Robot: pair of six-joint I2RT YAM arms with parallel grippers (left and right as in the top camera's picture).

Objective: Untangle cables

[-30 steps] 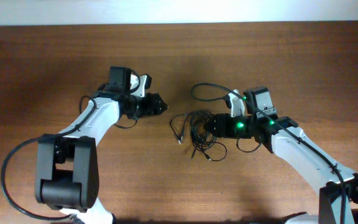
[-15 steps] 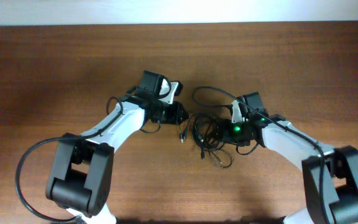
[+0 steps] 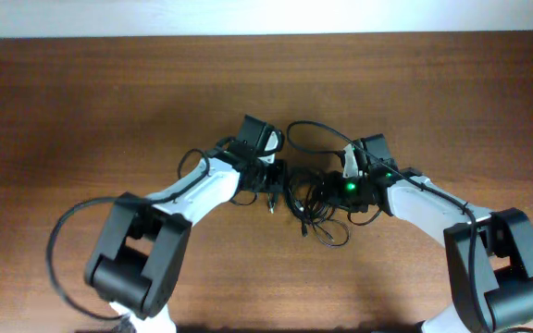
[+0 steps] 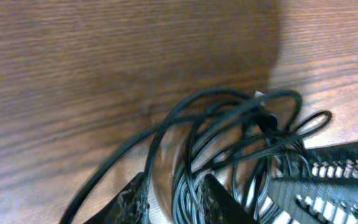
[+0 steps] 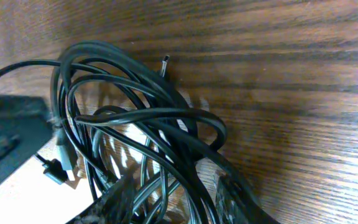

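Observation:
The cables [image 3: 311,199] are thin black wires in a knotted bundle at the table's middle, with one loop [image 3: 305,130] reaching toward the near side. My left gripper [image 3: 274,178] is at the bundle's left edge. In the left wrist view its fingers [image 4: 174,200] are apart, with several strands [image 4: 229,124] running between them. My right gripper [image 3: 326,191] is over the bundle's right side. In the right wrist view its fingers [image 5: 176,202] are open, with several strands [image 5: 148,118] passing between them. A small plug end [image 5: 165,61] points away from the bundle.
The brown wooden table [image 3: 81,102] carries only the bundle and both arms. The thicker black cable of the left arm [image 3: 63,231] curves near the front left. A plug end [image 3: 269,205] lies just left of the bundle.
My left gripper has swung right across the table to the bundle's left edge. My right gripper has moved down toward the table, and the bundle has drawn tighter and moved slightly.

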